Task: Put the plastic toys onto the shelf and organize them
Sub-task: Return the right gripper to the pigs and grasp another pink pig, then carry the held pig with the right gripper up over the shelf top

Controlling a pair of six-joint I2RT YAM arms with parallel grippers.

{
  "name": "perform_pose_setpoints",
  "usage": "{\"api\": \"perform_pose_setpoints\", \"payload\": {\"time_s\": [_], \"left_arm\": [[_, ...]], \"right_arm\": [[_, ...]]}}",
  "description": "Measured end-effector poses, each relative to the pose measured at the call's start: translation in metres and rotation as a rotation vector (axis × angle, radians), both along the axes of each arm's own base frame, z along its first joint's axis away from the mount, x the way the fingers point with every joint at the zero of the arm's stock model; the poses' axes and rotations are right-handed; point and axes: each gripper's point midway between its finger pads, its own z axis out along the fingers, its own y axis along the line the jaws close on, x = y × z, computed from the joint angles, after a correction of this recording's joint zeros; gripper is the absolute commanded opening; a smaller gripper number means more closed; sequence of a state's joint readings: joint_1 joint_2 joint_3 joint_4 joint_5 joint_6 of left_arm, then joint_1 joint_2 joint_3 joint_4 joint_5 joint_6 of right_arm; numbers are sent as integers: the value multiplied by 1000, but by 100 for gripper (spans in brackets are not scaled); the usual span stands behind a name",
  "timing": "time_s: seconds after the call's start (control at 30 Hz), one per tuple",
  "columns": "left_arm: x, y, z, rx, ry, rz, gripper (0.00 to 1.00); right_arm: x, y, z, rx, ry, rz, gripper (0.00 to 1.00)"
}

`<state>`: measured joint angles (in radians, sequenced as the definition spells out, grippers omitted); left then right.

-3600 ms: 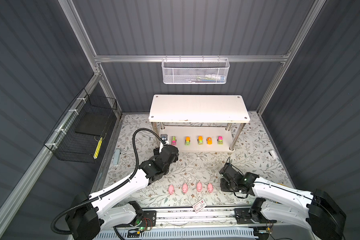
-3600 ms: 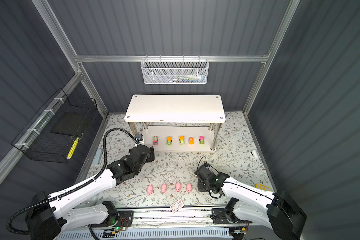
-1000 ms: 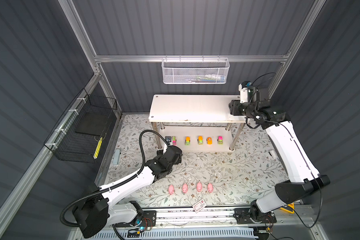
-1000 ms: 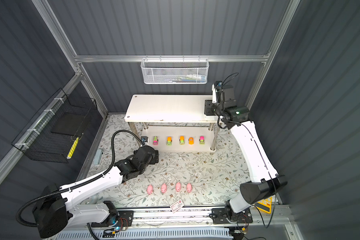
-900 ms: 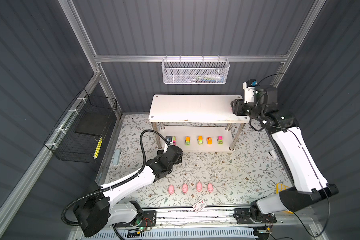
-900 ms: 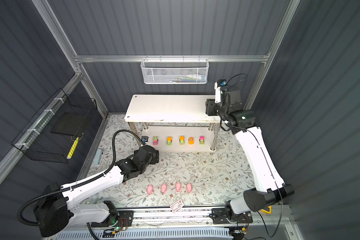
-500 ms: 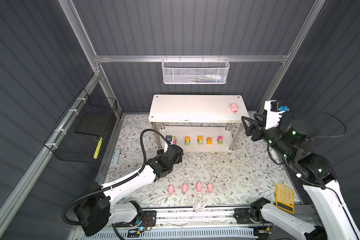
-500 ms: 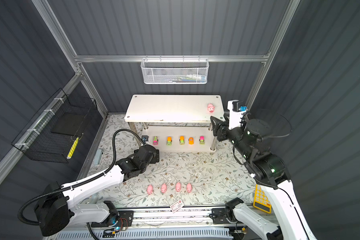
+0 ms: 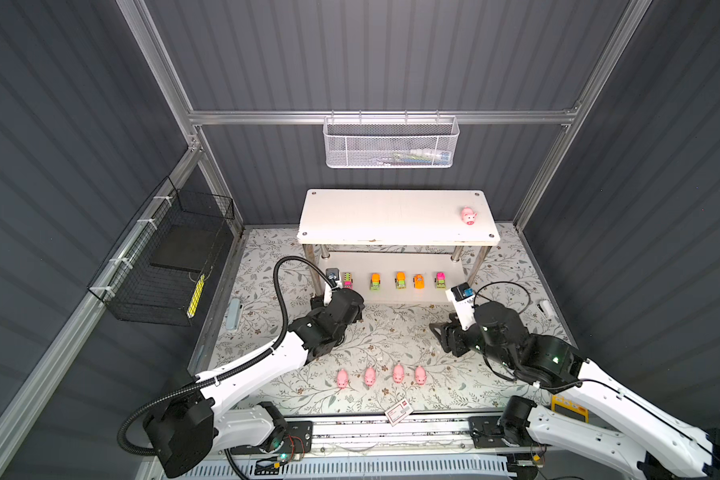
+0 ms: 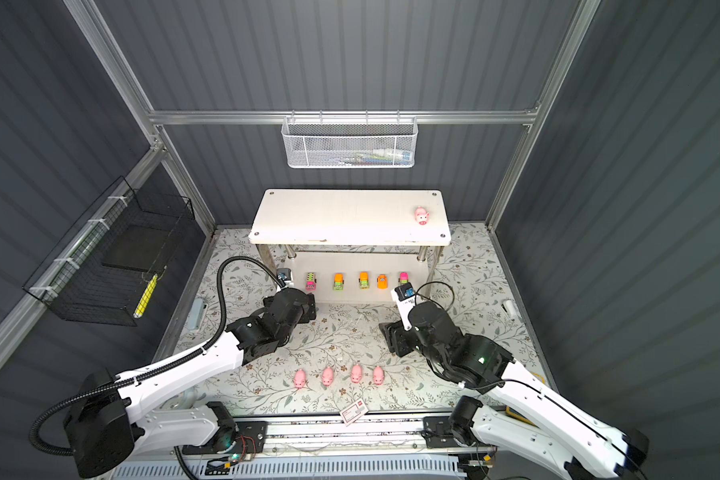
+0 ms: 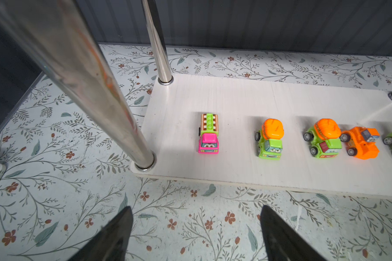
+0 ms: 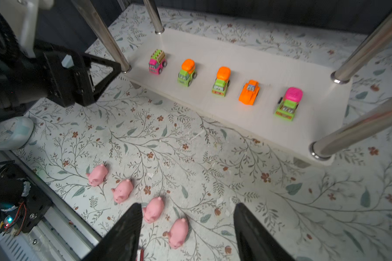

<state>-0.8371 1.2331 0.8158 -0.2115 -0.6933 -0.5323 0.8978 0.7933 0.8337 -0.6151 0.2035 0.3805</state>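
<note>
Here, four pigs (image 12: 122,191) are lined on the near mat (image 12: 213,158), a fifth pig (image 9: 468,215) set atop the shelf's (image 9: 391,216) right end, cars (image 12: 222,81) below. Left gripper (image 11: 196,208) and right gripper (image 12: 187,204) are held wide, empty. Pigs are judged light, slick; flanks are best pinched.

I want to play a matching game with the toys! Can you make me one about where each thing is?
Things:
1. lone pink plastic pig
2. row of four pink plastic pigs
3. five small plastic cars
4. small red-and-white card

Places:
A. lower white board of the shelf
B. top white board of the shelf
C. on the floral mat, in front of the shelf
D. front edge of that mat

Pairs: 1-B, 2-C, 3-A, 4-D
</note>
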Motion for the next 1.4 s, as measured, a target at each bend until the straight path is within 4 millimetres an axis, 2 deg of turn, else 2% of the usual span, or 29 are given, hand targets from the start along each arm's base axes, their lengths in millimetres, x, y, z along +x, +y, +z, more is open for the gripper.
{"api": "perform_pose_setpoints", "payload": {"time_s": [0.1,0.23,0.37,0.5,0.73,0.97,1.4], "left_arm": [[0,3,0,4,-6,10,88],[-1,5,-1,5,-12,18,88],[-2,6,-3,3,-11,21,88],[-2,7,-5,0,-10,24,88],[-3,9,-8,8,-6,30,88],[-3,9,-8,9,-7,30,88],[-2,11,-8,6,-6,39,87]], "right_arm": [[-6,4,-35,-24,101,-29,69],[-15,6,-91,-101,262,-63,72],[-23,7,-122,-152,365,-75,76],[-27,12,-135,-160,419,-73,76],[-43,14,-169,-214,530,-45,77],[-52,19,-191,-269,603,-22,75],[-50,28,-199,-291,629,-9,57]]}}
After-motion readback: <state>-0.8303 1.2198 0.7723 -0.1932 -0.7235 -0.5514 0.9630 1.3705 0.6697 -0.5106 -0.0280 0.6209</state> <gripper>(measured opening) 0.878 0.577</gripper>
